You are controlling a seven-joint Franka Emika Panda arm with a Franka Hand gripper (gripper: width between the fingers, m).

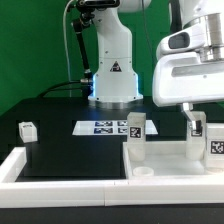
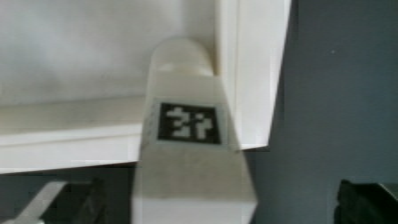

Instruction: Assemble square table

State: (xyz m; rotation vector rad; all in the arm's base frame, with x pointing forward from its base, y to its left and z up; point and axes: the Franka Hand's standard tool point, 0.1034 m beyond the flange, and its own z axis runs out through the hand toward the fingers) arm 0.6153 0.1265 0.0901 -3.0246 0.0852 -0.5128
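Note:
The white square table top (image 1: 170, 158) lies at the exterior view's lower right. Three tagged white legs stand upright on it: one at its left corner (image 1: 135, 128), one behind a gripper (image 1: 197, 127) finger, and one at the right edge (image 1: 215, 146). A fourth leg (image 1: 27, 130) lies loose on the black surface at the left. My gripper (image 1: 193, 118) is lowered over the leg at the right edge. In the wrist view this leg (image 2: 187, 140) reaches to a corner of the table top (image 2: 80, 80). My gripper (image 2: 210, 205) straddles it, and the dark fingers (image 2: 370, 202) stand open with gaps on both sides.
The marker board (image 1: 104, 127) lies flat in front of the robot base (image 1: 112, 80). Long white bars (image 1: 20, 165) edge the black surface at the left and front. A green wall stands behind.

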